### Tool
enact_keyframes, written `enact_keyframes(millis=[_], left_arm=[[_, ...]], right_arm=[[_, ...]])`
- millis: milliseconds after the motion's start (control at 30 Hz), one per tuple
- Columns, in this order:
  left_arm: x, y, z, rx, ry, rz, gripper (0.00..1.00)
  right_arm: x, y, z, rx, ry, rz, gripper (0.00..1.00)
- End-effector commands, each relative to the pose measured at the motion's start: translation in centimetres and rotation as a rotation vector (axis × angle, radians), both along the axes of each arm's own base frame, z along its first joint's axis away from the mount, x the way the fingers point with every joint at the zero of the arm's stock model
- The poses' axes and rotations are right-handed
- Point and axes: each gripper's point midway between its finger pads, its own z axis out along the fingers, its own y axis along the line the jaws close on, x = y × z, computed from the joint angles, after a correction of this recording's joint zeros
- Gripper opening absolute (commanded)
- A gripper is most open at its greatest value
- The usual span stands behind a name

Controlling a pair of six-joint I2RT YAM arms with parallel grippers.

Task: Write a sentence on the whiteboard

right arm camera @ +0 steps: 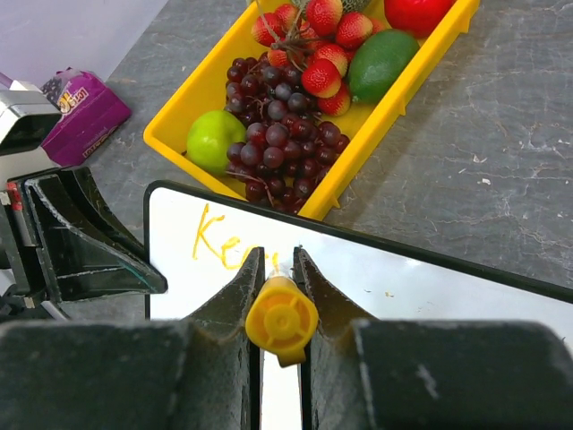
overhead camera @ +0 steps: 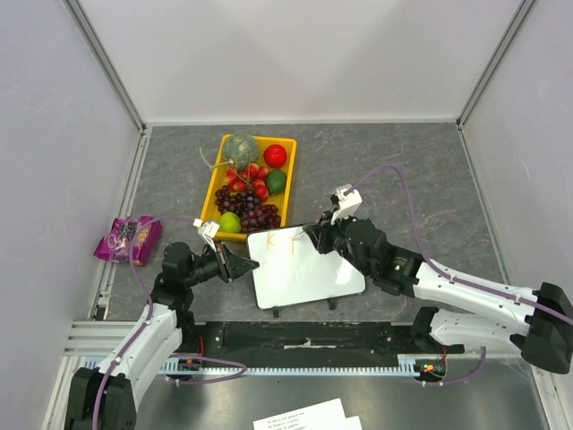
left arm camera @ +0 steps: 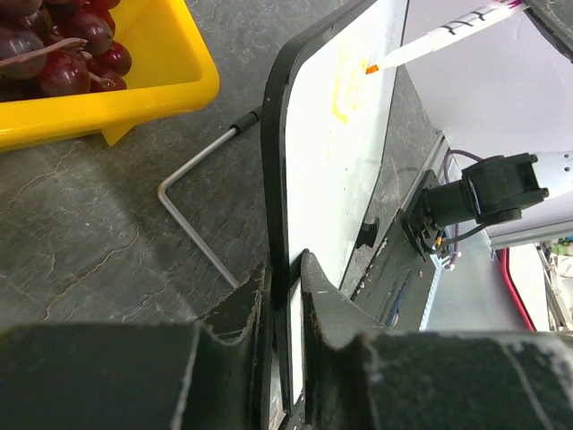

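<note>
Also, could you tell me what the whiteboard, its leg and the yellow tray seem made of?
The whiteboard: glossy white face, probably coated board, in a thin dark frame that looks like plastic. Its leg: bare metal wire, judging by the grey sheen and tight bend. The yellow tray: smooth, rounded edges, likely moulded plastic.

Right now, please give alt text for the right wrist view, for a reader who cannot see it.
The right claw holds a yellow-ended marker over the whiteboard, where orange letters begin a word. The left claw clamps the board's left edge; beyond lie a yellow tray of fruit and a purple packet.
</note>
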Motion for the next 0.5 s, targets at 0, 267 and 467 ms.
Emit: enact_keyframes(millis=[0, 267, 467], left_arm=[[0.5, 0.1, 0.5, 0.016, -0.067, 0.003, 0.02], [0.5, 0.1, 0.5, 0.015, -0.065, 0.005, 0.02], [0.5, 0.1, 0.5, 0.016, -0.065, 0.005, 0.02]], right_arm=[[1.4, 0.3, 2.5, 0.04, -0.046, -0.043, 0.0], [1.6, -0.1, 1.8, 0.038, -0.04, -0.063, 0.0], [1.9, -0.8, 1.1, 0.021, -0.032, -0.09, 0.0]])
